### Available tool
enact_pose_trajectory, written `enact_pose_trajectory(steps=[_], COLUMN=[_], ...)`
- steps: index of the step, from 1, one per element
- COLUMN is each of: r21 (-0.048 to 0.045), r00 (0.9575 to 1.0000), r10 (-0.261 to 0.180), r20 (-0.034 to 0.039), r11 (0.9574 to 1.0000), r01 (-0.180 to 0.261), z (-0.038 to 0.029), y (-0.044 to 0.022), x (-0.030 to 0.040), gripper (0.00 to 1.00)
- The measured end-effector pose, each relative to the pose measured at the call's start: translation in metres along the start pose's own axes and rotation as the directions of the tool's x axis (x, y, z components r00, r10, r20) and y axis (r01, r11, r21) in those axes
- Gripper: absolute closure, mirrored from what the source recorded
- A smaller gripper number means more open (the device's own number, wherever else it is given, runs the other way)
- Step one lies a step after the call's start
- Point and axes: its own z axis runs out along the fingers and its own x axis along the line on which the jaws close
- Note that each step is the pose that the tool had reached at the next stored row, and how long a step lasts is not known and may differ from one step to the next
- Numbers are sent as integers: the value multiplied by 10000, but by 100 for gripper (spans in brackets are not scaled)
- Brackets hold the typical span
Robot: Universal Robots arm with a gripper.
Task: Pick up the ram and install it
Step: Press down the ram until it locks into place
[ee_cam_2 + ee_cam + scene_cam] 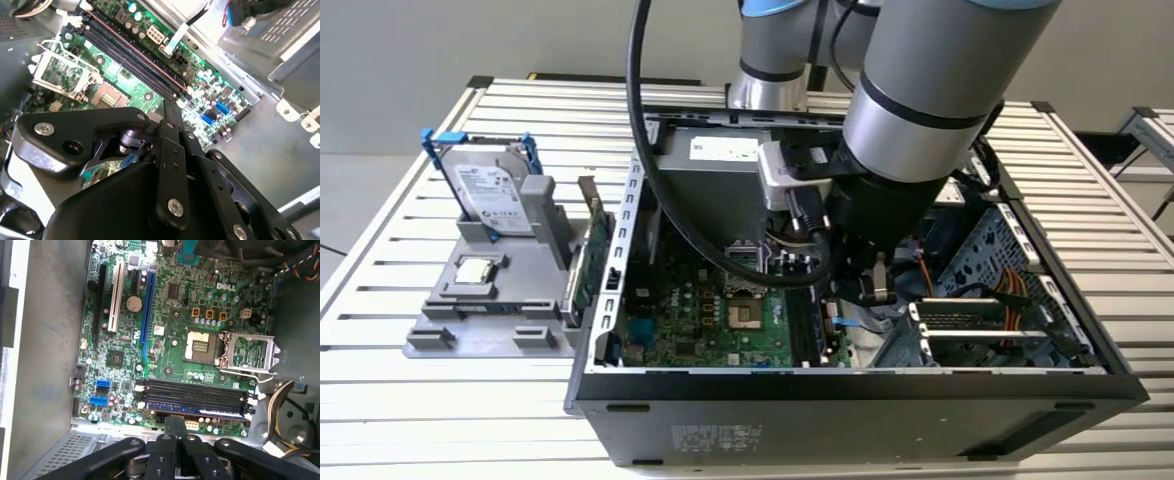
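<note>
Where it sits in the motherboard (165,315) slots, the ram (195,407) looks slim, dark blue.

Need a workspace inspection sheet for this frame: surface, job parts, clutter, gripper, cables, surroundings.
Surface: slatted metal table carrying an open computer case.
Job's things: the ram lies along a slot on the motherboard; whether it is fully seated cannot be told.
Clutter: grey fixture beside the case, holding an upright hard drive and an upright green board.
Gripper: gripper inside the case, fingers together, tips at the ram's edge.
Cables: black cable looping along the arm; orange cables in the case.
Surroundings: second table at the exterior view's right.
</note>
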Motion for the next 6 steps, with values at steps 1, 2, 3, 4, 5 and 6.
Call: enact_pose_trajectory(steps=[1, 2, 3, 4, 5, 6], r21=[-2, -3, -6, -9, -11, -12], r00=[10000, 10000, 10000, 10000, 10000, 10000], r10=[0, 0, 0, 0, 1, 1], r20=[0, 0, 0, -1, -1, -1], r11=[10000, 10000, 10000, 10000, 10000, 10000], r01=[0, 0, 0, 0, -1, -1], z=[0, 0, -1, -1, -1, -1], y=[0, 0, 0, 0, 0, 0], x=[0, 0, 0, 0, 0, 0], gripper=[100, 100, 100, 100, 100, 100])
